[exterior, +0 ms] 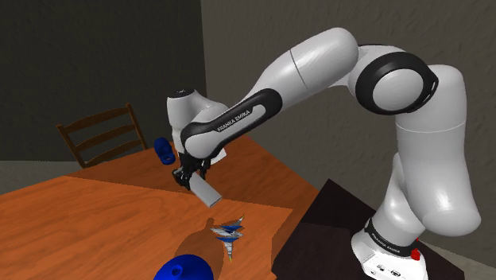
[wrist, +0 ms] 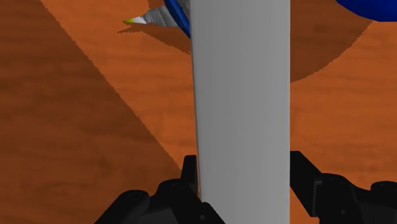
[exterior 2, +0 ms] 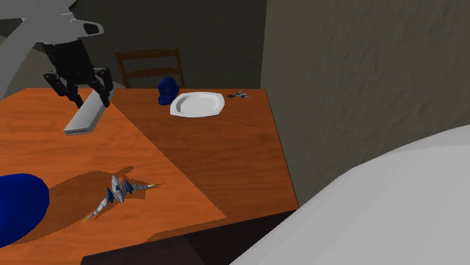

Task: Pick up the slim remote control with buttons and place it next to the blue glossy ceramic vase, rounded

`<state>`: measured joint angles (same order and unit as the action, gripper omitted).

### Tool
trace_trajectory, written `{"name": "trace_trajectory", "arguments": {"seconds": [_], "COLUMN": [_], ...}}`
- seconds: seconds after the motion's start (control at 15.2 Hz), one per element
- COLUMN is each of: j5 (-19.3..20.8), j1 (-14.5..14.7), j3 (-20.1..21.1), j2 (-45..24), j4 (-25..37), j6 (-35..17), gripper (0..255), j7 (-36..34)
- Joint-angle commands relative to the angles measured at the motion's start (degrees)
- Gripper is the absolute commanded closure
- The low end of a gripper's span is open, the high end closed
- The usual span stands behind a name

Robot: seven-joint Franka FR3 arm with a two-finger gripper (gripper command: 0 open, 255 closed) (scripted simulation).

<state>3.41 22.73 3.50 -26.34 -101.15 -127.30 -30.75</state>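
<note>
A wooden desk (exterior: 95, 207) carries a rounded blue vase (exterior 2: 15, 207) at its near edge and a white plate (exterior 2: 197, 104) at its far end. Over the desk, black jaws pinch a slim, plain grey remote (exterior 2: 85, 117), tilted, apart from the vase.

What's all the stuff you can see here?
remote: one, grey, held above the table
rounded vase: one, blue, near table corner
spiky toy: one, blue and silver, beside the vase
small bumpy thing: one, blue, beside the plate
plate: one, white, far table end
tiny thing: one, grey, beyond the plate
table: one, orange-brown wood
chair: one, dark, behind the table
arm: one, white, reaching over the table
gripper: one, black, shut on the remote
</note>
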Motion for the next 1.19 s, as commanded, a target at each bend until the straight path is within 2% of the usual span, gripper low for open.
{"name": "trace_trajectory", "arguments": {"seconds": [0.0,1.12], "j5": [0.1,0.9], "j1": [0.0,0.3], "j3": [-0.1,-0.6], "j2": [-0.9,-9.4], "j4": [-0.3,-1.2], "j6": [-1.3,-10.6], "gripper": [255,255], "j7": [0.0,-0.6]}}
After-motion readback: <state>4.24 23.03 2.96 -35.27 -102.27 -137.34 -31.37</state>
